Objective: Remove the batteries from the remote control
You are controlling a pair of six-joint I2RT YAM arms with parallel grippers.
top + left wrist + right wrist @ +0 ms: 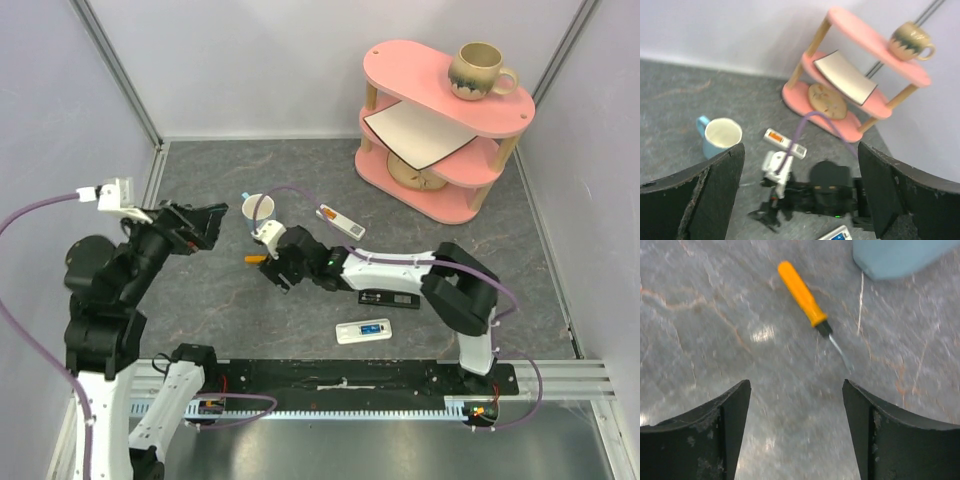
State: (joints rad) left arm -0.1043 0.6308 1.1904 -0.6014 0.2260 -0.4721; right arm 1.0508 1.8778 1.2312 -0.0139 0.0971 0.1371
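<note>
The right end effector (796,400) is seen with jaws apart and empty, low over the bench (705,330). An orange-handled screwdriver (802,293) lies just ahead of it, near a blue mug (900,257). The left end effector (800,150) hangs high, jaws wide. The batteries (372,326) are made out only as a blue strip seated in the white remote (348,334), near the arm bases. They are judged light, stiff and slippery, best levered up at one end, then pinched across the middle.
</note>
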